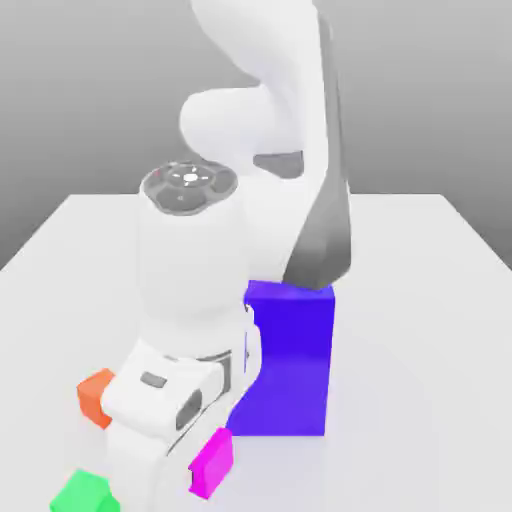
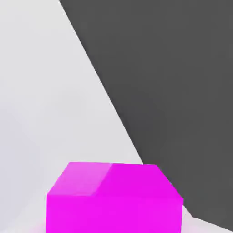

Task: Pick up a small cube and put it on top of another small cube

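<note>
The small cube (image 1: 212, 462) is bright magenta and sits near the front of the white table (image 1: 420, 300), just to the exterior view's right of my lowered hand. In the hand view the small cube (image 2: 113, 200) looms very close, with the table's edge and dark floor beyond it. My gripper (image 1: 150, 440) is at the end of the white arm, low over the table between the coloured cubes. It is shut, and the frames do not show whether it grips the cube. An orange cube (image 1: 96, 396) and a green cube (image 1: 84, 494) lie on the exterior view's left of the hand.
A tall blue-purple block (image 1: 290, 360) stands right behind the hand, close to the arm's dark forearm (image 1: 325, 230). The bulky white arm (image 1: 190, 280) hides much of the table's middle. Bare white tabletop stretches toward the exterior view's right.
</note>
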You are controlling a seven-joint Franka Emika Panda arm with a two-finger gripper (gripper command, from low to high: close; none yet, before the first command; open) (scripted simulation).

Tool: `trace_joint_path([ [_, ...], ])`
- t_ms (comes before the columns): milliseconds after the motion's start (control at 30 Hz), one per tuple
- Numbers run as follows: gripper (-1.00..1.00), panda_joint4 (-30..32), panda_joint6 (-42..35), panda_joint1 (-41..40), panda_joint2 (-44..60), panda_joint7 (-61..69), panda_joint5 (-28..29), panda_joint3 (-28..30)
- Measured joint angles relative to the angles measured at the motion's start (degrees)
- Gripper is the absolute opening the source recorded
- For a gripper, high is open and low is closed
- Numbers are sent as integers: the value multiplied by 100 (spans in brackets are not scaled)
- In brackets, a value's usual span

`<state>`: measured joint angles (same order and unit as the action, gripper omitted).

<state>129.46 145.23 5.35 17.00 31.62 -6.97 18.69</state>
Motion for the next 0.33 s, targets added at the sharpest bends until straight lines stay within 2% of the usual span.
trace_joint_path([
  [67, -100, -30, -43, -347, 3, 342, -205, 122],
  [200, -100, -71, 507, -699, 630, 761, -694, -113],
  [233, 100, -79, 600, -743, 739, 813, -764, -161],
  [333, 100, -79, 600, -743, 739, 813, -764, -161],
])
